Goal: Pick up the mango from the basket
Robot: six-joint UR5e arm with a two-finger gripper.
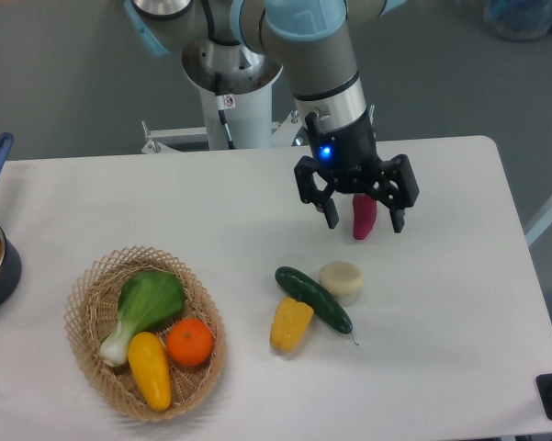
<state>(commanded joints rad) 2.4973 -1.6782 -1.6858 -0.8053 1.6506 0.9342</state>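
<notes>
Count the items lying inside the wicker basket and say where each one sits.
3. A leafy green vegetable lies at the upper left of the basket, the orange at the right, the mango at the front. Nothing appears hidden underneath.

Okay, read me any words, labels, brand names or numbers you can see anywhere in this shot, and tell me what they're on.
None can be read. The only candidate is a small red-and-white sticker on the robot base, too small and blurred to read. The gripper, basket and mango show no print.
</notes>
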